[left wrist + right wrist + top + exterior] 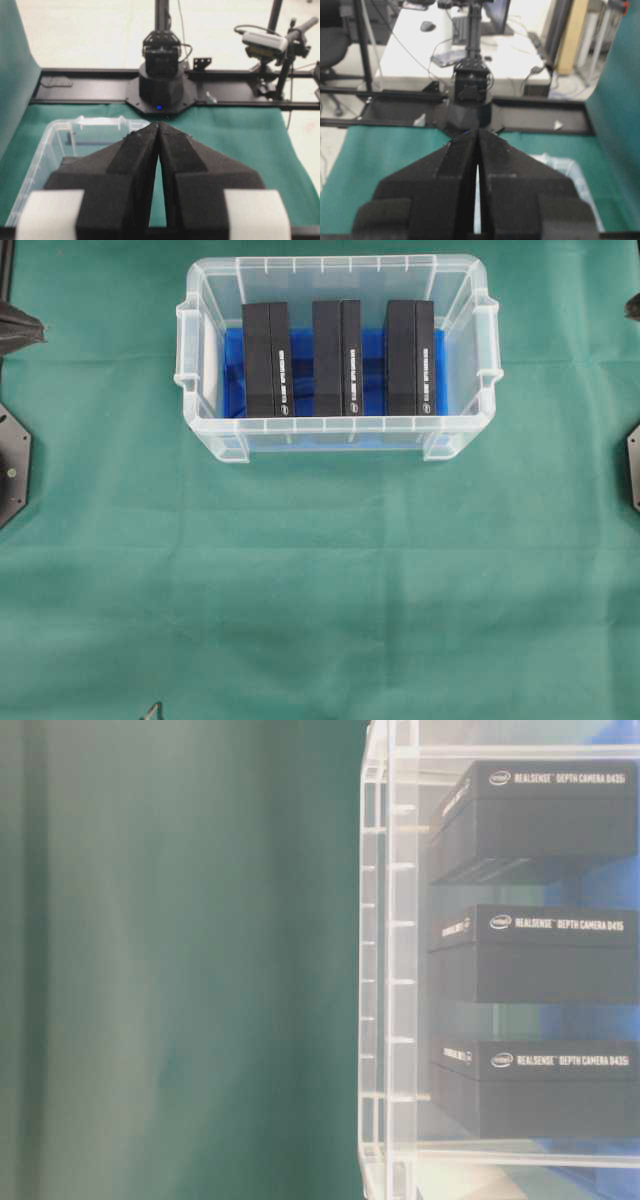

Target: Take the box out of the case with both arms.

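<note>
Meanwhile, left gripper [159, 131] and right gripper [477, 137], both pinched together and empty, risk jostling neighbours when pulling one RealSense box [336, 357] from the tightly spaced clear case [205, 430].

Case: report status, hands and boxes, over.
Left hand shut, empty. Right hand shut, empty. Three black boxes standing in case, untouched. Nothing in the way.

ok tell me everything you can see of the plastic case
The case is a clear rectangular plastic tub with a rolled rim and a handle at each short end. It sits upright, lidless, on the green cloth. A blue sheet lines its bottom, and three black boxes stand side by side inside.
</note>
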Tool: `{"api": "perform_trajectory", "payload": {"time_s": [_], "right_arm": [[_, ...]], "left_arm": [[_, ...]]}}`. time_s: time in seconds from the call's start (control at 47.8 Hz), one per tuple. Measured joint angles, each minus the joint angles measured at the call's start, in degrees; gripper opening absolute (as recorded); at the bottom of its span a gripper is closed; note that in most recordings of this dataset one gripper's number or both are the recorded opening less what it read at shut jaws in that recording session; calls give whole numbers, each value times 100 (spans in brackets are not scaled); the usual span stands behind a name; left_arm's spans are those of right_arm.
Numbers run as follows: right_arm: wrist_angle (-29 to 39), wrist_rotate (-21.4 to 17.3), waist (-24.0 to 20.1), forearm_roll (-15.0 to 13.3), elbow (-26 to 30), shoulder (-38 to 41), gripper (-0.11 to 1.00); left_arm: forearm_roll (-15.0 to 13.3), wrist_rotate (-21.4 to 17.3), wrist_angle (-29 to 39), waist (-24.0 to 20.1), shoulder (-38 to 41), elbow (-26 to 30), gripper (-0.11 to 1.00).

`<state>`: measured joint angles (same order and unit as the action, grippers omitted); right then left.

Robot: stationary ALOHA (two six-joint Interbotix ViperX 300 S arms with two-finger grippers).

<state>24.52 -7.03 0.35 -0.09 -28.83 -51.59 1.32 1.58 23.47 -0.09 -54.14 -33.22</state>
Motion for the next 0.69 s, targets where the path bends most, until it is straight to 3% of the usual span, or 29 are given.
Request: {"api": "perform_trajectory", "payload": {"time_s": [0.126,0.251,0.545,0.691], "right_arm": [[668,-202,0,-18,53,26,0],[1775,-220,0,-18,185,141,0],[5309,-536,0,-18,870,932,0],[6478,-563,0,-18,1107,1301,0]], "left_arm": [[0,193,404,0,26,62,0],[0,475,1274,0,132,211,0],[0,1301,4386,167,633,861,0],[0,1441,5590,325,896,1072,0]]}}
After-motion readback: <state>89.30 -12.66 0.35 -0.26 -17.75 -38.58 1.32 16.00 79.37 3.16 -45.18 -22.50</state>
